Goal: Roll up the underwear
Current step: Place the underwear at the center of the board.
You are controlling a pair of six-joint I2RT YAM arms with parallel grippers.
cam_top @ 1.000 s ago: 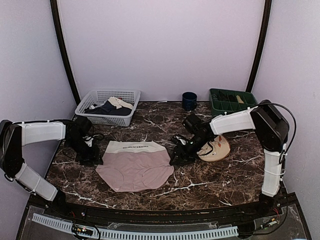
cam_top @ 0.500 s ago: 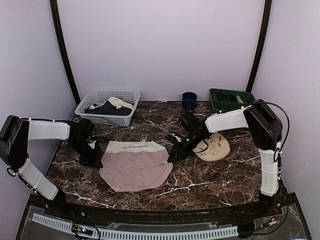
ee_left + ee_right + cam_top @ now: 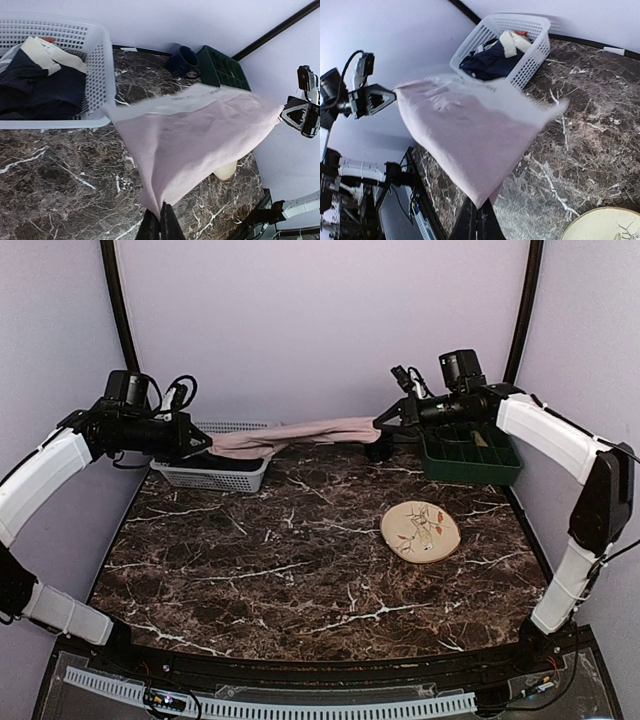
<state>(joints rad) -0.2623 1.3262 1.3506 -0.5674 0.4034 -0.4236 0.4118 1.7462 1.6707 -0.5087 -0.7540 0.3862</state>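
Observation:
The underwear (image 3: 300, 433), dusty pink with a cream waistband, hangs stretched in the air above the back of the table, pulled taut between both grippers. My left gripper (image 3: 205, 443) is shut on its left end, in front of the basket. My right gripper (image 3: 380, 423) is shut on its right end, near the green tray. In the left wrist view the pink fabric (image 3: 195, 135) fans out from my pinched fingers (image 3: 161, 220). In the right wrist view the cloth (image 3: 465, 145) spreads away from the shut jaws of my right gripper (image 3: 477, 212).
A white basket (image 3: 212, 477) with a dark navy garment (image 3: 35, 90) stands at the back left. A blue mug (image 3: 182, 61) and a green tray (image 3: 470, 455) are at the back right. A round plate (image 3: 420, 531) lies right of centre on the marble table (image 3: 300, 580).
The underwear lay flat on the table with a gripper at each side. Both grippers shut on its ends, then rose and moved back, lifting it and stretching it in the air.

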